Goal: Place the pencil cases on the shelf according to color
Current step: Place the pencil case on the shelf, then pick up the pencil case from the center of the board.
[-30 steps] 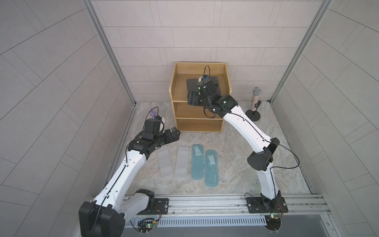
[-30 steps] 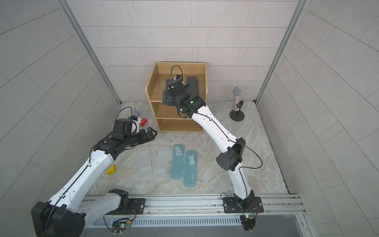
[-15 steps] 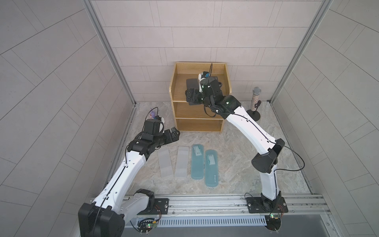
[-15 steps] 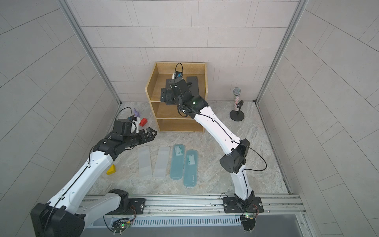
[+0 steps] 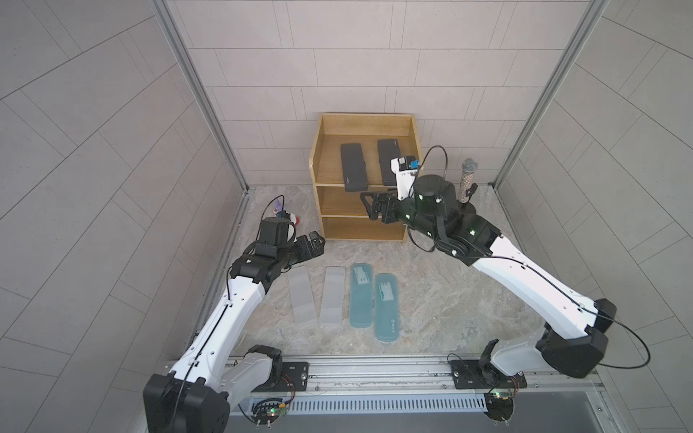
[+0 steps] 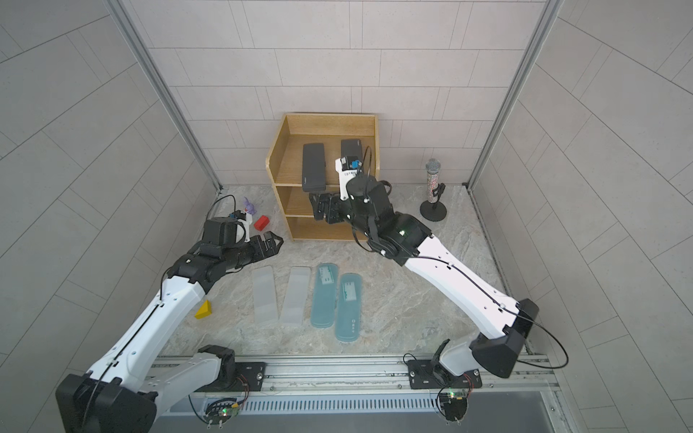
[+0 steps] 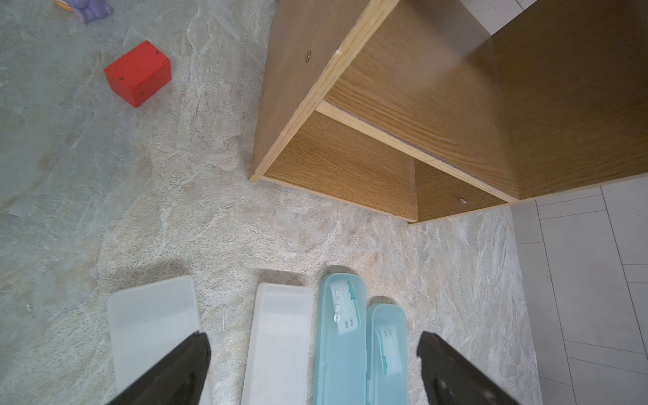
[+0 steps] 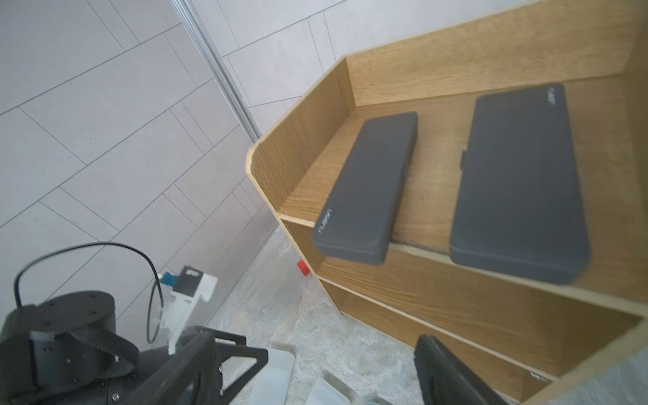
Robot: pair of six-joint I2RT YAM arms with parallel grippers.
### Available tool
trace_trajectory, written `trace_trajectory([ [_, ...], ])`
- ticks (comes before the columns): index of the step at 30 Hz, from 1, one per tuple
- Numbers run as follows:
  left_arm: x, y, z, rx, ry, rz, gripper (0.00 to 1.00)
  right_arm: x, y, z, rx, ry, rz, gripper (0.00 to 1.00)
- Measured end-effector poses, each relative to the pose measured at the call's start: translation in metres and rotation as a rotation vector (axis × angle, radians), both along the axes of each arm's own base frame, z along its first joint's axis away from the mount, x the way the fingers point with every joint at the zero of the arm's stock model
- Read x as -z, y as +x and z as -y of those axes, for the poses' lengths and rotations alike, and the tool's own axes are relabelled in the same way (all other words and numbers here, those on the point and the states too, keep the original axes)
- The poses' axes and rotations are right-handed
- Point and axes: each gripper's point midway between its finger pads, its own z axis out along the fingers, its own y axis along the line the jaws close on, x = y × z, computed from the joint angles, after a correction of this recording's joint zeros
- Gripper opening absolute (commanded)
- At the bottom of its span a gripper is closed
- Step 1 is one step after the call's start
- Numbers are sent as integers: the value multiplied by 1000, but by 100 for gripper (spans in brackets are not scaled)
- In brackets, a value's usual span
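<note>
The right pincer (image 5: 367, 206) has been drawn back from the top level of the shelf (image 5: 317, 157), at upper centre in both top views, and hangs wide open and empty. Both black cases (image 5: 352, 167) are left there, the left-hand one overhanging the front edge. That colour is judged done. The teal cases (image 5: 362, 294) and grey cases (image 5: 301, 296) remain on the desk (image 5: 431, 300), lower centre, near the open, empty left pincer (image 5: 317, 243).

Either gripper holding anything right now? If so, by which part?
Nothing held. Left gripper open and empty above the table; right gripper open and empty in front of the shelf.
</note>
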Motion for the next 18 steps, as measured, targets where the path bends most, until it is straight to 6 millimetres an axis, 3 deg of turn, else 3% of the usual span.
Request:
trace_trajectory([
  [5, 2, 1, -2, -9, 9, -4, 100, 45, -24, 27, 25, -22, -63, 92],
  [12, 14, 5, -3, -12, 29, -38, 100, 127, -61, 66, 67, -78, -176, 93],
  [18, 23, 7, -9, -26, 69, -61, 100, 200, -83, 87, 95, -133, -292, 94],
])
